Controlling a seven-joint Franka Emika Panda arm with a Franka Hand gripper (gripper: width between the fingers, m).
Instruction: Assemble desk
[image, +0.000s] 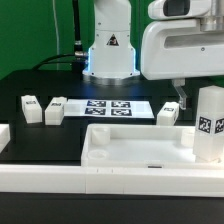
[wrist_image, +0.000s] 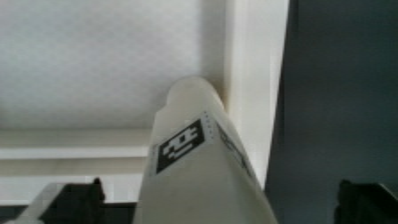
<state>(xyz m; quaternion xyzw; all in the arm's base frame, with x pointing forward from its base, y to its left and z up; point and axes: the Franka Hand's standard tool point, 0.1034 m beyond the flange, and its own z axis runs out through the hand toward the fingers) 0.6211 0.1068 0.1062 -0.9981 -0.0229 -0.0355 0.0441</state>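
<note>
Plainly, the upright leg (wrist_image: 199, 150), standing at the 3 o'clock end of the desk tray (image: 135, 148) in the exterior view, looks a light, stiff, rather slick plastic block best pinched across its flat sides near the top, and the hand (wrist_image: 217, 200) straddles it, fingers (wrist_image: 71, 200) spread wide, gripping nothing.

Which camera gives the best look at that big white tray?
The exterior view: the tabletop shows nearly whole, rim included, with a leg upright at its end on that view's right. The wrist view shows that leg close up, with only a patch of the tabletop behind it.
</note>
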